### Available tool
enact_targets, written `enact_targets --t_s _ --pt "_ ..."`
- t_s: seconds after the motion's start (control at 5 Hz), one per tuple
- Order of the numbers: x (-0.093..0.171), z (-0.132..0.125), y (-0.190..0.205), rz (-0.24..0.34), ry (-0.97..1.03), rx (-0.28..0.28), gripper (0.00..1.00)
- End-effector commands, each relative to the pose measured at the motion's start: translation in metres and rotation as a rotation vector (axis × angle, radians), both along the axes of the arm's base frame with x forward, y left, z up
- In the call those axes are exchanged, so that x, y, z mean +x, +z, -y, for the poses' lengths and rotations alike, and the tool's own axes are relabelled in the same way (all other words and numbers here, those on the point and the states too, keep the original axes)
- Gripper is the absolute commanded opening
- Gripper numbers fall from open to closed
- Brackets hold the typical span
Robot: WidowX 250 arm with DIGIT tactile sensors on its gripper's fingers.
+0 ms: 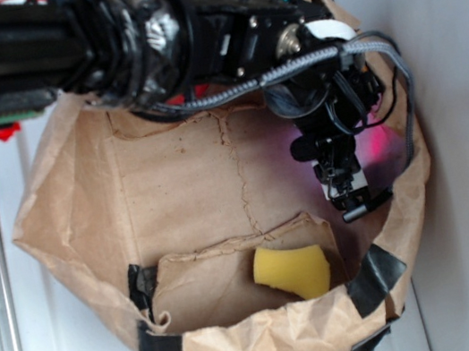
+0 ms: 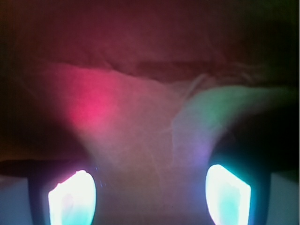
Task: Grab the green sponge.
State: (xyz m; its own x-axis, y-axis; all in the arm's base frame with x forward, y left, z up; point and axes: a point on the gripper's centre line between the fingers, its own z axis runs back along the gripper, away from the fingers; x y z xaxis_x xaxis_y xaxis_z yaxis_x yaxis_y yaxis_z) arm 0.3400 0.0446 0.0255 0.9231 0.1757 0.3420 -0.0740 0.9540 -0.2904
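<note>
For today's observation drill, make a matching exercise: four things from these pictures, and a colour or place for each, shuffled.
Things:
1. sponge
2. bag
3. tape
4. tool

Descriptions:
A. black strips on the rim
B. yellow, lying inside the bag
C. brown crumpled paper
D. hanging over the bag's right side, apart from the sponge

Pairs: 1-B, 2-C, 3-A, 4-D

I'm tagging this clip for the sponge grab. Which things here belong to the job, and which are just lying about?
Belongs to the job:
- sponge, yellow, lying in the paper bag
- hand, open, empty, off to the sponge's side

Just there:
- brown paper bag lining the bin
- black tape on the bag's rim
</note>
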Motion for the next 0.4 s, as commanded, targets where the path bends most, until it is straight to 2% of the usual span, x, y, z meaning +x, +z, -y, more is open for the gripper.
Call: enact_targets --t_s 0.0,0.2 --pt "-0.001 -0.018 0.03 0.002 0.051 -0.021 1.0" --pt "-0.005 -0.017 0.042 0.01 0.05 -0.035 1.0"
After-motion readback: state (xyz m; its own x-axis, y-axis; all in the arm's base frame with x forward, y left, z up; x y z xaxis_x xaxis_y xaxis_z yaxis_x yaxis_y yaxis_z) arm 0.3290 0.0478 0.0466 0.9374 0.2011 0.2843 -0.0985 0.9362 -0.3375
